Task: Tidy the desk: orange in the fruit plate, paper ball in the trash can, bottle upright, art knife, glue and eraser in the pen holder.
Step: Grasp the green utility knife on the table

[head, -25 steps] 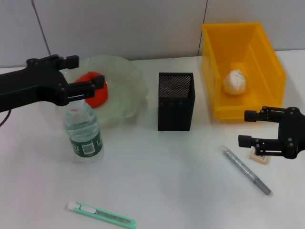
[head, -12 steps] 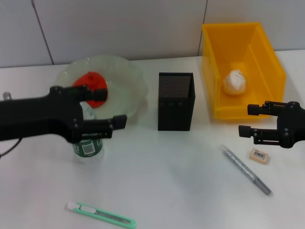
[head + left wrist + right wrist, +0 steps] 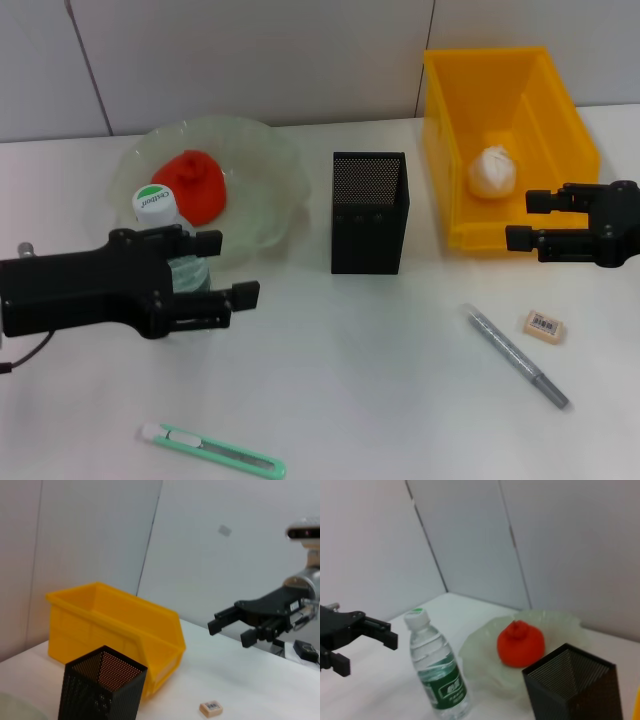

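My left gripper hangs wide open, just in front of the upright water bottle; right gripper, also wide, sits by the yellow bin.

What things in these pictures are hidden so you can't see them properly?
- Bottle: in the head view the left gripper covers its body, leaving the cap; the right wrist view shows it whole.
- Pen holder: no view shows its inside bottom, so I cannot tell what it holds.
- Eraser: its label is too small to read.
- Art knife and grey pen: seen only from the head.
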Tool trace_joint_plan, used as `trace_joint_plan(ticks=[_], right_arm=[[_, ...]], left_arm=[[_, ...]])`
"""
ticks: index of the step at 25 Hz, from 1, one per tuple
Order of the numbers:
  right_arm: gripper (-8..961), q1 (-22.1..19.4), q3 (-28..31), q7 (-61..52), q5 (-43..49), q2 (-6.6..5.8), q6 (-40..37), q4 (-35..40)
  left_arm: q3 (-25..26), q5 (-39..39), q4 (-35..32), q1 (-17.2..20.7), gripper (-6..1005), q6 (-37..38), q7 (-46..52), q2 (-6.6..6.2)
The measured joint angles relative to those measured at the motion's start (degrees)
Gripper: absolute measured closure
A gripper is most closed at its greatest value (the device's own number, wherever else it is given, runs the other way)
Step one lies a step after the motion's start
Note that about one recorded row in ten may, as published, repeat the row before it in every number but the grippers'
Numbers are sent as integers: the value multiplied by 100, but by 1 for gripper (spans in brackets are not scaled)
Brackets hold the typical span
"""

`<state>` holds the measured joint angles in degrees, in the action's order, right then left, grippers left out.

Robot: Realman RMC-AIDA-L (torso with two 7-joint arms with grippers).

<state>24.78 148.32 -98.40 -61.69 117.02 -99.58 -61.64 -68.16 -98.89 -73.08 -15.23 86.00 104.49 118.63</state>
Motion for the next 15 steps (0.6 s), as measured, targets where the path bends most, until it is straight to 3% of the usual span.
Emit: trace_joint_plan(ticks=[6,15], right_arm=[[203,-32,-480,-561,0,-3,-12,-493],[203,-4,-495,-659,245,-2,68,-493]], left_arm=[[-30,47,148,46,182,1,-257,8],[-242,13,90,194,183,40,-488,-15]])
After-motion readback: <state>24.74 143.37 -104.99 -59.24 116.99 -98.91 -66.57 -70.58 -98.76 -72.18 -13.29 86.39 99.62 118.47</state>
